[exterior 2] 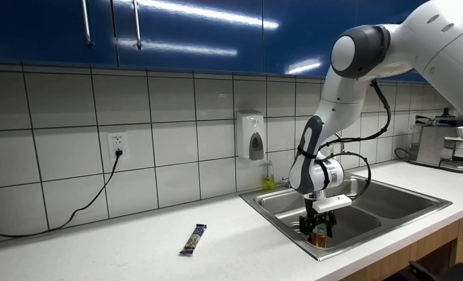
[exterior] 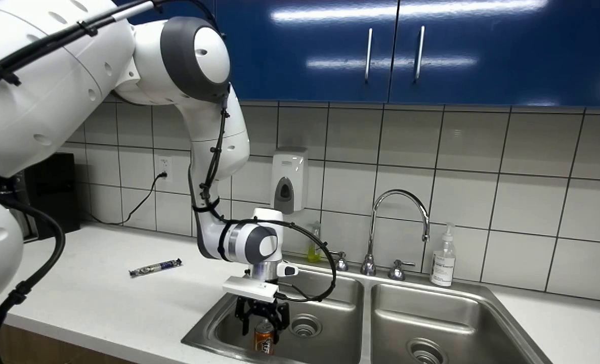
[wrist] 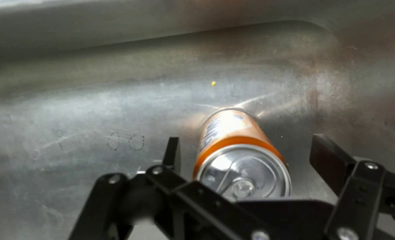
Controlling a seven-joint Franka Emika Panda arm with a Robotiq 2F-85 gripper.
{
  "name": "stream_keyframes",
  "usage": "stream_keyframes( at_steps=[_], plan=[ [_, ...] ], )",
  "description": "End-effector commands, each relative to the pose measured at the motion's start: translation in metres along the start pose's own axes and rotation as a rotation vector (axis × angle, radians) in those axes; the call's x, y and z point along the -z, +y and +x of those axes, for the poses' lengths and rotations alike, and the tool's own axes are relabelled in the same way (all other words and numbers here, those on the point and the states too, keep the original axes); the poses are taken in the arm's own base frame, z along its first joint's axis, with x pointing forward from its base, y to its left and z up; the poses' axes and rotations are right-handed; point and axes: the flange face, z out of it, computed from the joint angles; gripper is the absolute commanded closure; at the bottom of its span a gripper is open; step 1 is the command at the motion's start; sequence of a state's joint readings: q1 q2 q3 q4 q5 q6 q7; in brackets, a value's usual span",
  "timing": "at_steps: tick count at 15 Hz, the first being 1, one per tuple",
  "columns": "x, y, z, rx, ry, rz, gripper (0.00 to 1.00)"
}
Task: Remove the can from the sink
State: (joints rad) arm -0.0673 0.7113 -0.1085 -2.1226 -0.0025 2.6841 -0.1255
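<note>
Wrist view: can (wrist: 239, 150) between end effector (wrist: 246, 146) fingers (wrist: 330, 164)

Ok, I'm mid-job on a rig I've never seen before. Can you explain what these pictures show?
The machine is a white robot arm ending in a black two-fingered gripper. Two pictures are taken from outside the robot, showing the sink and counter from different places. The close-up is taken from the wrist, looking past the fingers into the sink. A wrapped bar lies on the counter. The orange can stands upright in the sink, between the fingers. Nothing is held: the gripper is open, with gaps showing on both sides of the can.
</note>
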Motion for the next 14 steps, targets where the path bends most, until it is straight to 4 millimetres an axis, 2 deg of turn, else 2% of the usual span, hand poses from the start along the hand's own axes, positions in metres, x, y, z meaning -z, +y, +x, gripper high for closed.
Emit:
stream_keyframes(
  at_steps=[1,10,11,12,14],
  plan=[
    [-0.0007,-0.0032,0.0098,-0.018,0.015,-0.002,0.00],
    [-0.0011,-0.0011,0.0159,-0.023,0.019,-0.013,0.00],
    [-0.0008,-0.0008,0.0160,-0.023,0.020,-0.013,0.05],
    [-0.0007,-0.0005,0.0160,-0.023,0.020,-0.013,0.26],
    [-0.0001,0.0005,0.0158,-0.028,0.017,-0.017,0.32]
  ],
)
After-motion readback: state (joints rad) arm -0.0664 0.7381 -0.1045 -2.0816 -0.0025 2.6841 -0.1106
